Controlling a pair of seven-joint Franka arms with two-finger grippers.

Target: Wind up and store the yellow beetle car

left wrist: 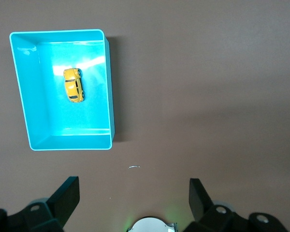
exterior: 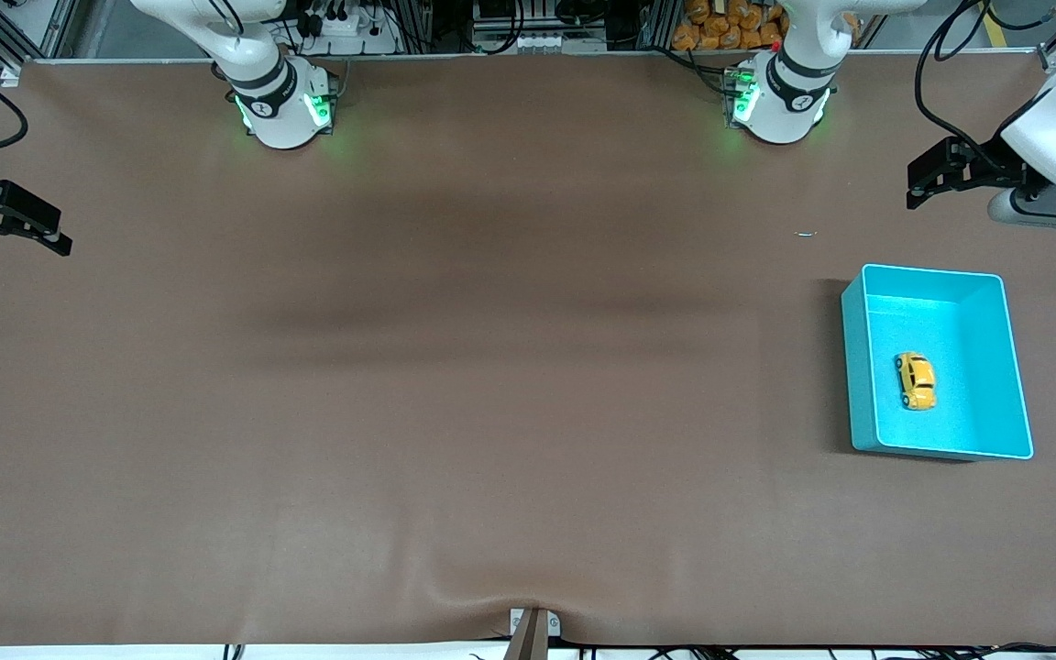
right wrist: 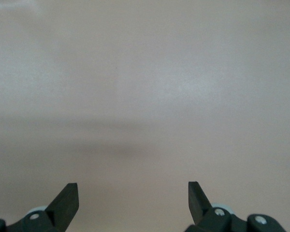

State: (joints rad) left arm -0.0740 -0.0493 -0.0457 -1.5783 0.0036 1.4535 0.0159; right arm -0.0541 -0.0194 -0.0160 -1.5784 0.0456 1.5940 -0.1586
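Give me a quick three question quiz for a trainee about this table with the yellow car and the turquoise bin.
1. True or false: the yellow beetle car lies inside the turquoise bin.
2. The left gripper is: A) shut on the car, B) open and holding nothing, C) inside the bin.
3. Fill in: the bin stands toward the ____ arm's end of the brown table.

Key: 1 true. 2 B; it is up near the table's edge, farther from the front camera than the bin. 3 left. The right gripper is also open, over bare table at the right arm's end.
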